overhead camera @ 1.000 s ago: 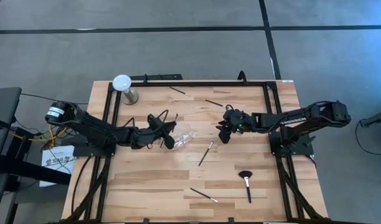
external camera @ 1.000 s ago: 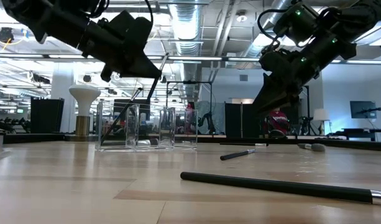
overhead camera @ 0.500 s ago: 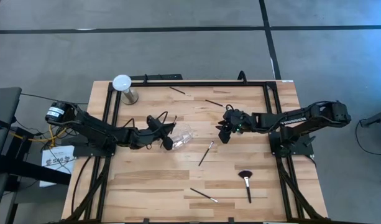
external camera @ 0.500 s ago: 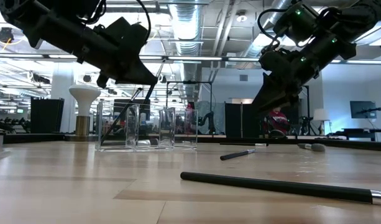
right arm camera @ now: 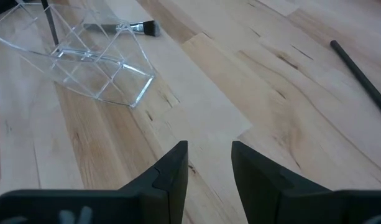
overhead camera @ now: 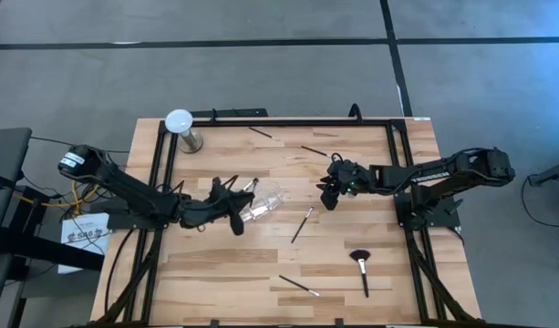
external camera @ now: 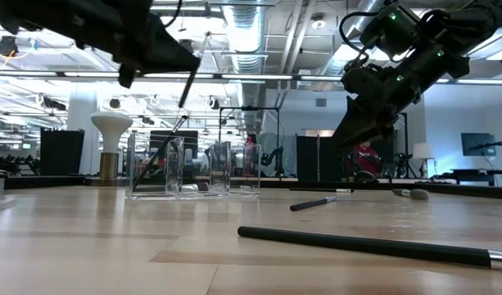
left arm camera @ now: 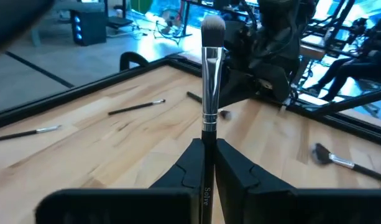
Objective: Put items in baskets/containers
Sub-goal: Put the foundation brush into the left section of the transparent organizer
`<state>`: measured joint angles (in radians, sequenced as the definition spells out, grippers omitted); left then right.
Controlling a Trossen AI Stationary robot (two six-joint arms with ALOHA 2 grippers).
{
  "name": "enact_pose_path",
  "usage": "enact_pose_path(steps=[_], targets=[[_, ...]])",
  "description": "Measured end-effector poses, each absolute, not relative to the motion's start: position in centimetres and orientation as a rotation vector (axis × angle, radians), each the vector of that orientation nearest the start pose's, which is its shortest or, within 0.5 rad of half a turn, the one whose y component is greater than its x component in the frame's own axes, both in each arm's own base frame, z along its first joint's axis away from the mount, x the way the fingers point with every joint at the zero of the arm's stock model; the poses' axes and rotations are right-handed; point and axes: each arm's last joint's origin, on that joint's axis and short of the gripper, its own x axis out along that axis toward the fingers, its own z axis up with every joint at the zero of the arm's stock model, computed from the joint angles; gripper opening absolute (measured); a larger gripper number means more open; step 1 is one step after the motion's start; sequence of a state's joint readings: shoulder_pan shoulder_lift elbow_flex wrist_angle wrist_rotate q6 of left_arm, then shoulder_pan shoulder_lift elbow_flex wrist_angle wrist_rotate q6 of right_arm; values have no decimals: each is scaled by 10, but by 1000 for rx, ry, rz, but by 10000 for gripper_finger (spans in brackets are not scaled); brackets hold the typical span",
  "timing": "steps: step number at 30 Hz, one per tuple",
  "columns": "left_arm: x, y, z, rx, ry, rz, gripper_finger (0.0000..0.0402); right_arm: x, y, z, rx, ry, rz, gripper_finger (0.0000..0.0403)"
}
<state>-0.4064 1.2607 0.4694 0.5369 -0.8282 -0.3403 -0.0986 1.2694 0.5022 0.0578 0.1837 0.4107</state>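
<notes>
My left gripper (overhead camera: 238, 211) hangs over the table's middle left, just short of the clear container (overhead camera: 266, 198), and is shut on a makeup brush (left arm camera: 210, 81) with a black handle, silver ferrule and grey bristle tip. The container (external camera: 193, 168) stands on the table with a dark brush (external camera: 163, 152) leaning inside it. My right gripper (overhead camera: 327, 198) hovers right of the container, open and holding nothing. Loose brushes lie flat on the wood: one (overhead camera: 303, 223) near the middle, one (overhead camera: 299, 285) near the near edge, and the fan brush (overhead camera: 360, 270). My left gripper pinches the brush between its two fingers on the black handle (left arm camera: 207, 138), just behind the silver ferrule. The ferrule and bristle tip stick out beyond the fingertips. The brush (external camera: 187, 83) is lifted clear of the table and slants down from the gripper.
A white-domed stand (overhead camera: 181, 128) is at the far left corner. Two more brushes (overhead camera: 261, 133) (overhead camera: 314, 150) lie near the far edge. A black frame (overhead camera: 279, 121) borders the table. Bare wood (overhead camera: 215, 264) lies near the left front.
My left gripper, still shut on the brush, has risen and drawn back from the container toward the table's near left. The brush has gone with it. The right arm and the container have kept still.
</notes>
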Motion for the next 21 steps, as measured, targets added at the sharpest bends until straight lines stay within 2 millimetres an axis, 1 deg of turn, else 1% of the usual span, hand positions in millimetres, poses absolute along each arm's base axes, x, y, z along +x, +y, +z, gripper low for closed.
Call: enact_pose_path(steps=[4,8,13,18,21], targets=[[221,-81,191,-155,199,496,21,231,-28,166,360,645,-412,116],[216,-77,179,-185,282,554,20,231,-28,166,374,642,-416,116],[215,-71,174,-191,314,591,20,231,-26,166,382,641,-412,116],[216,-70,173,-229,328,567,23,232,-22,166,376,644,-395,116],[212,-70,166,-255,358,538,33,232,-22,166,377,644,-396,116]])
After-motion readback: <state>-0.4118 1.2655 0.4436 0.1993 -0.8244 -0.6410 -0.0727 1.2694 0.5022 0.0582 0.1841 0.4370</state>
